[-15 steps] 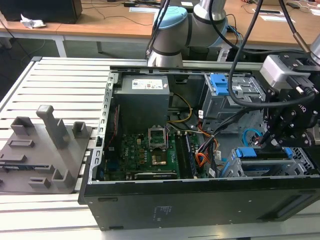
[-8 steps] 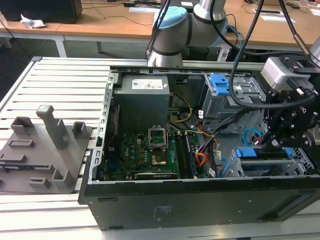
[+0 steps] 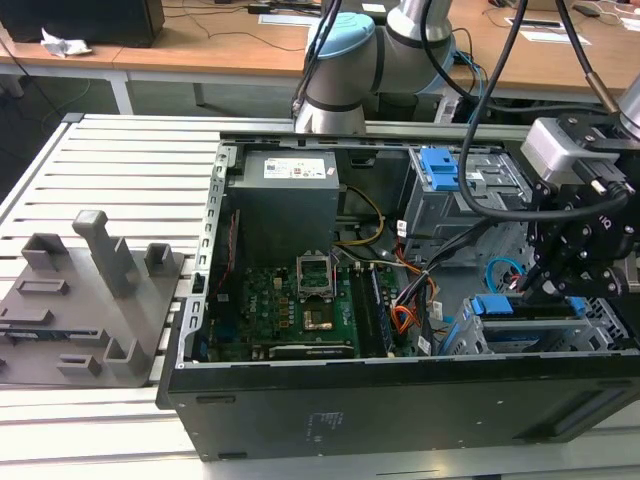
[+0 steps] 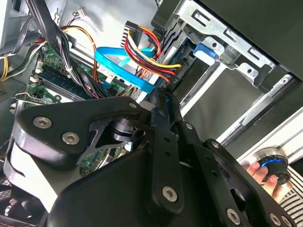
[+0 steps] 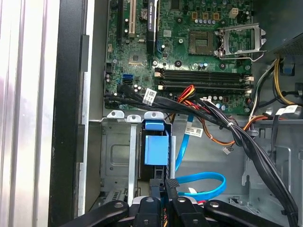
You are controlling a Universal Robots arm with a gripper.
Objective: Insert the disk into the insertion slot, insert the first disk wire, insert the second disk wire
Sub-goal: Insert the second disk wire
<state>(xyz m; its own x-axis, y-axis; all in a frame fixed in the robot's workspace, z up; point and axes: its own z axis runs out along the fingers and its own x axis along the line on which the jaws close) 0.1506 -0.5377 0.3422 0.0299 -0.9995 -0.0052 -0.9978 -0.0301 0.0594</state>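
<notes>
The disk, in its blue carrier (image 5: 156, 149), sits inside the insertion slot (image 5: 118, 151), a low silver cage at the case's front corner. In the exterior view the carrier's blue edge (image 3: 510, 305) shows in the cage on the exterior view's right. My gripper (image 5: 166, 187) hangs right behind the disk, its fingers close together on the black plug of a flat blue disk wire (image 5: 208, 182). In the second wrist view the gripper (image 4: 160, 101) meets that blue wire (image 4: 120, 71) beside a red, yellow and black wire bundle (image 4: 151, 49) that runs to the disk's rear. In the exterior view the gripper (image 3: 553, 282) is over the cage.
A taller grey cage with a blue latch (image 3: 440, 168) stands behind the slot. Black cable bundles (image 5: 227, 125) cross between the motherboard (image 5: 189, 42) and the cages. A person's hand (image 4: 255, 174) holds a blue-ringed knob (image 4: 272, 165). A grey fixture (image 3: 90, 300) lies on the slatted table.
</notes>
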